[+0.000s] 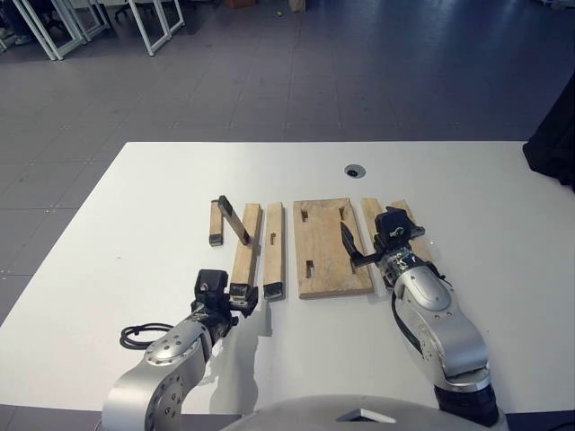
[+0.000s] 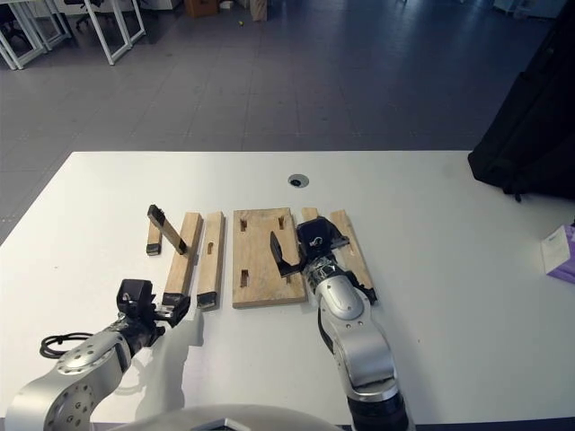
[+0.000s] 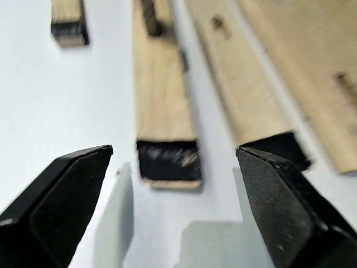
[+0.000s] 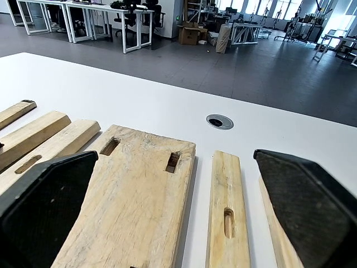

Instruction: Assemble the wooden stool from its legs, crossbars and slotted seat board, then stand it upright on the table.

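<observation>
- The slotted seat board [image 1: 322, 247] lies flat in the middle of the white table [image 1: 135, 206]: pale wood, rectangular slots near its corners, nothing fitted into them.
- Just left of it, the inner left leg [image 1: 273, 244] and outer left leg [image 1: 245, 247] lie side by side, with dark near ends.
- A dark-tipped crossbar [image 1: 234, 220] rises tilted from the outer one, and a short piece [image 1: 216, 222] lies flat beside it.
- Right of the board, a slotted right leg [image 4: 227, 212] lies parallel to it.
- The left arm sits low at the near edge.
- The left gripper [image 1: 229, 289] faces the outer leg's dark end, fingers spread wide, gripping nothing.
- The right arm stretches forward, and the right gripper [image 1: 373, 241] hovers over the board's right edge, fingers apart and empty.
</observation>
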Tool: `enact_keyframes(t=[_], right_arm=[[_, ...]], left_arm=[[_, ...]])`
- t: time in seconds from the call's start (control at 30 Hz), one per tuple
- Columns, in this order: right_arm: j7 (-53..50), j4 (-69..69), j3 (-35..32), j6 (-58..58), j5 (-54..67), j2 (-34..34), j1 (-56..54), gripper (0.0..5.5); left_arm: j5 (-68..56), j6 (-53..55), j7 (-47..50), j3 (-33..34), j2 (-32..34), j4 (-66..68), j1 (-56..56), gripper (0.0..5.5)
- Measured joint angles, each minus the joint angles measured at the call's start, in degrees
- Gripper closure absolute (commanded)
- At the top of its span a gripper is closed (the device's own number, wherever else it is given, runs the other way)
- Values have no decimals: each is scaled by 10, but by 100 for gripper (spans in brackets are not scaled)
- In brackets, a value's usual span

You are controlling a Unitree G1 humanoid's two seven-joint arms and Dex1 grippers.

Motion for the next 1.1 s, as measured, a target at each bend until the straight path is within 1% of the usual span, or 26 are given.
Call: enact_keyframes(t=[0.13,0.3,0.43,0.53,0.57,0.67,0.73,0.8,0.83,0.87,0.93,1.0,1.03,1.1], right_arm=[[5,4,0,3,0,-1,-11,36],[19,9,-3,6,5,-7,-26,36],[30,10,-18,19,11,-11,-43,36],[31,7,-44,49,32,1,-58,36],[31,5,-54,62,39,9,-62,36],[33,4,-94,124,79,32,-81,36],[36,7,-128,159,102,38,-95,36],[40,11,-160,178,121,34,-111,4],[46,18,-180,186,135,33,-122,0],[54,23,-198,193,150,32,-137,0],[65,35,-235,212,190,37,-161,0],[82,60,-319,266,278,63,-228,0],[92,73,-355,293,327,77,-262,0],[120,107,-416,345,440,98,-321,0]], left_arm=[[20,-37,7,-10,-16,46,-3,140],[42,-118,-2,-25,-23,164,-78,236],[54,-141,-3,-29,-24,191,-91,294],[78,-173,-5,-49,-13,207,-89,337],[85,-183,-5,-54,-10,213,-89,344],[97,-209,-10,-60,-8,224,-86,344],[99,-232,-10,-50,-14,228,-85,345],[98,-245,-3,-20,-21,225,-89,345],[87,-247,3,9,-25,212,-114,345],[65,-248,3,35,-27,188,-163,345],[8,-245,-4,66,-32,156,-248,345],[-101,-212,-34,112,-35,154,-355,345],[-154,-194,-49,129,-35,163,-385,345],[-294,-136,-90,160,-36,198,-402,345]])
